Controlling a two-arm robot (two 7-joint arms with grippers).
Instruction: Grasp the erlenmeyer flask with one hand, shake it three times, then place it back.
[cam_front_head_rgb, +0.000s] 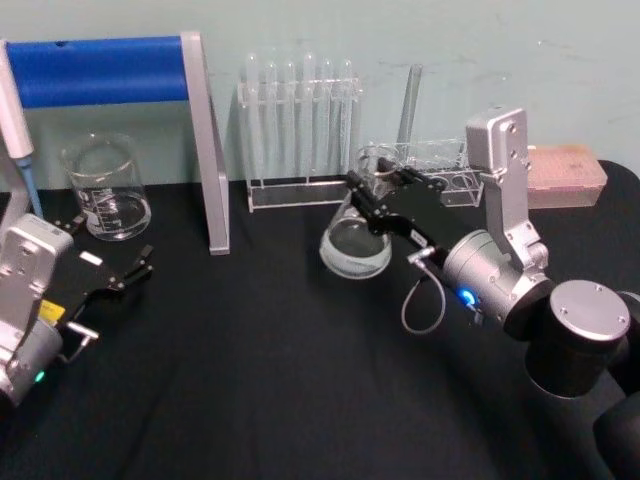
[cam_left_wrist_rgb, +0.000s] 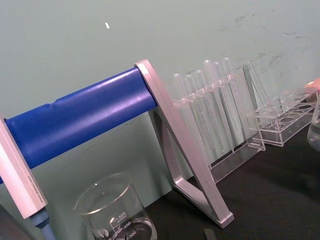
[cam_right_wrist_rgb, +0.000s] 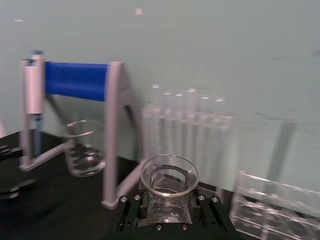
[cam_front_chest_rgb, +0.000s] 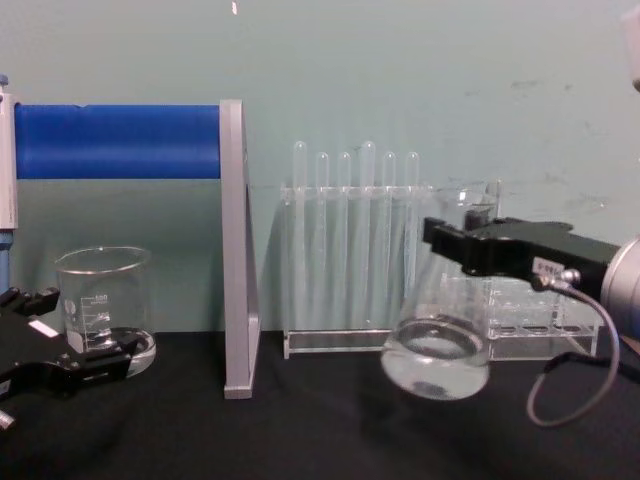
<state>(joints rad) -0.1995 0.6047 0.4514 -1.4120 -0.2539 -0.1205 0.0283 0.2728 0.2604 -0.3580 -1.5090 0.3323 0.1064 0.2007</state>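
Erlenmeyer flask (cam_front_head_rgb: 355, 248): clear glass, raised off black tabletop (cam_front_head_rgb: 290, 380), tilted, in front of test-tube rack (cam_front_head_rgb: 298, 188).
R gripper (cam_front_head_rgb: 372, 198): fingers pinching flask neck just under rim.
L gripper (cam_front_head_rgb: 108, 242): parked at table's left, near beaker (cam_front_head_rgb: 105, 190), fingers apart, holding nothing.

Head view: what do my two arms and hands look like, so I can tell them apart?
Right hand: black, boxy, on a silver cylindrical wrist with a blue light, a grey cable loop and a tall silver bracket. Left hand: black, white tag, silver housing with a yellow label.
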